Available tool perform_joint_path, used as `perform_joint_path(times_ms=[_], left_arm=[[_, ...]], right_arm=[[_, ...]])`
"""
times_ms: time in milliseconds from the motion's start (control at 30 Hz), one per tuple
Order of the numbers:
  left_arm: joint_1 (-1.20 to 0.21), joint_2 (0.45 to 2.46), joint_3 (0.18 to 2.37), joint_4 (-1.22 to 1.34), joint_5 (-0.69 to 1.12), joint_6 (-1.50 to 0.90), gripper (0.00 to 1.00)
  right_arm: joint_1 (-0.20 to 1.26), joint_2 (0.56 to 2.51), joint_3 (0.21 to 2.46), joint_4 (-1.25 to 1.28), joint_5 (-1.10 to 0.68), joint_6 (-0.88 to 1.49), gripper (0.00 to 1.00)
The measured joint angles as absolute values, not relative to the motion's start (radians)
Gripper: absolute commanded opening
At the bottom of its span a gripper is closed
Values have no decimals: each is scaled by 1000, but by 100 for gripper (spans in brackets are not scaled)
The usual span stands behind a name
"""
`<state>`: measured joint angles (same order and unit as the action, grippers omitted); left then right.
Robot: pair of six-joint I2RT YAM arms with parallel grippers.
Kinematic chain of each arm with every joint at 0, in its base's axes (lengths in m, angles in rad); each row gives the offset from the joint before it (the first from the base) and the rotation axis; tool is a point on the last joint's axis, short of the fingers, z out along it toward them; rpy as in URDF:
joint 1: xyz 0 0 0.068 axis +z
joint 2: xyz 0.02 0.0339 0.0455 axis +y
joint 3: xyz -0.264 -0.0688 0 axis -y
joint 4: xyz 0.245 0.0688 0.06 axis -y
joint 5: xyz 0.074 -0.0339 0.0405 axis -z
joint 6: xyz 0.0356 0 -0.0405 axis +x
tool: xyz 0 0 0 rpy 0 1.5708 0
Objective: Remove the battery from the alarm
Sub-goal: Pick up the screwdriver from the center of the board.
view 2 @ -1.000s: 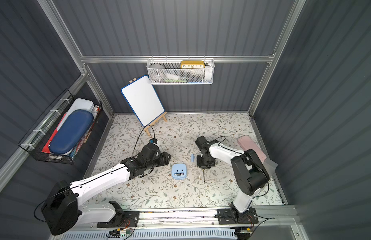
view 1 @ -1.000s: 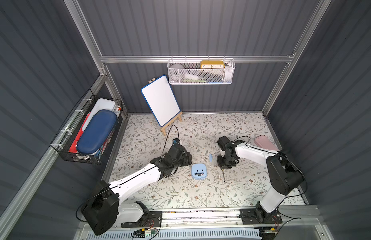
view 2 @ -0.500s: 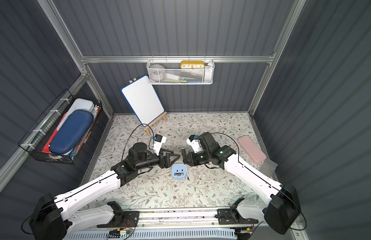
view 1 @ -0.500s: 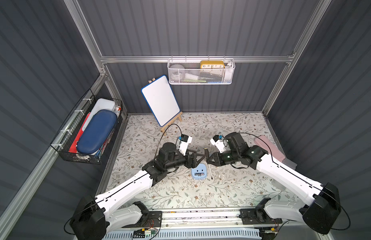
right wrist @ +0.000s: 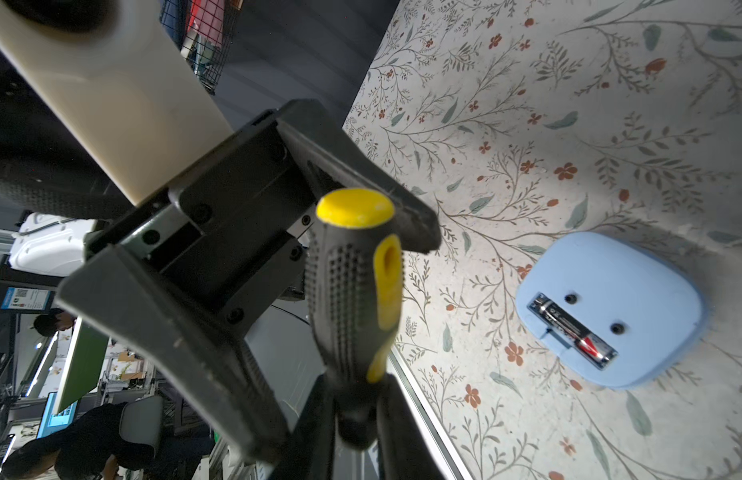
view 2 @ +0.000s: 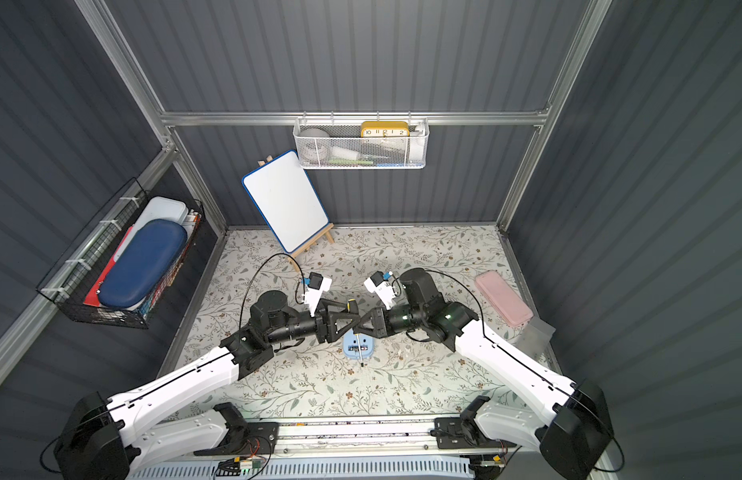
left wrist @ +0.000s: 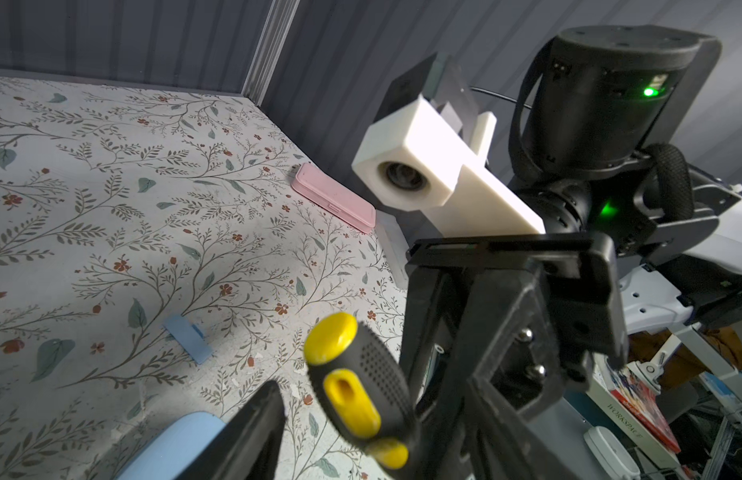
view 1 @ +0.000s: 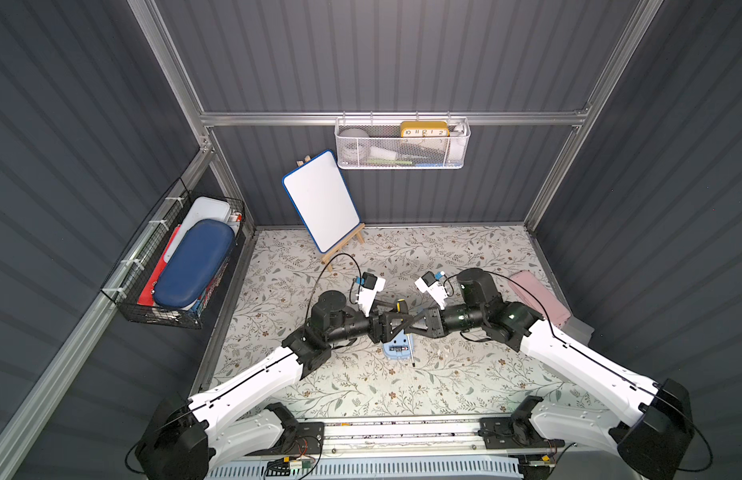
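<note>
The pale-blue alarm (right wrist: pixel 635 282) lies back up on the floral table, also seen in both top views (view 1: pixel 392 352) (view 2: pixel 352 352). Its compartment is uncovered and the dark battery (right wrist: pixel 568 328) sits inside. Above the alarm, my right gripper (right wrist: pixel 355 407) (view 1: pixel 413 326) is shut on the lower end of a black-and-yellow screwdriver handle (right wrist: pixel 352 291) (left wrist: pixel 357 386). The shaft (view 1: pixel 411 353) hangs down past the alarm. My left gripper (left wrist: pixel 352 440) (view 2: pixel 355 320) faces the right one, open, with its fingers (right wrist: pixel 373 187) on either side of the handle.
A loose blue cover piece (left wrist: pixel 188 338) lies on the table beside the alarm. A pink case (view 1: pixel 537 297) sits at the right edge, a whiteboard on an easel (view 1: pixel 321 199) at the back. Wire baskets hang on the back wall (view 1: pixel 402 143) and the left wall (view 1: pixel 182 266).
Both arms have risen from the table and met over the alarm. The right gripper now carries the screwdriver, and the left fingers have closed in around its handle.
</note>
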<state>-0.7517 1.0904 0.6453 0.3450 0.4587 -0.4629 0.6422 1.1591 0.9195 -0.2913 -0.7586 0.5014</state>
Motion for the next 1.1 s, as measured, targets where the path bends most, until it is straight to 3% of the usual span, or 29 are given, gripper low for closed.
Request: perform_joint_path(times_ms=[233,467,600,800,1100], left_arm=[[-750,1073,605,434,474,-485,28],[-747,1070,581,501,501,-506,18],[-746,1068,581,497,489,-505,10],[-747,1068,596,407,455,-444,3],[-746,1069,608,328,451,-346,0]], right_arm=[[659,1143,885,-233,-783,530,0],[670,1145,876,-198,-777,533,0],[675,1146,877,-194,-754,530,22],[678,1106,879,-276,-669,487,32],[666,980,877,-296,-556,486,33]])
